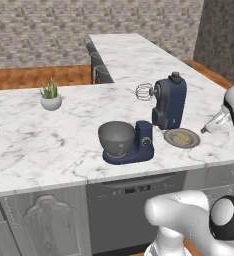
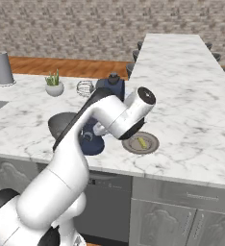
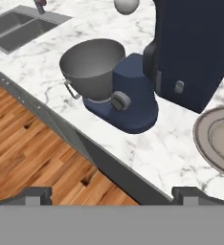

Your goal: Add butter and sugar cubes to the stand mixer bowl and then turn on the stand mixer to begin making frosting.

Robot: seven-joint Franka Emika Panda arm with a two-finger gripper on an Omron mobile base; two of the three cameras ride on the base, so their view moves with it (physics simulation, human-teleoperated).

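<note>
Navy-blue and glossy, the stand mixer (image 1: 159, 117) stands near the marble table's (image 1: 39, 145) front edge, its rounded dull-grey stand mixer bowl (image 1: 117, 138) seated on the oval base. Beside it lies a flat round grey plate (image 1: 181, 138). Jaws stand wide apart, holding nothing.

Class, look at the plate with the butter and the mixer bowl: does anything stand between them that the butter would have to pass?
Yes. The stand mixer, its head tilted back, and its blue base stand between the plate and the stand mixer bowl. The bowl's mouth is uncovered from above.
</note>
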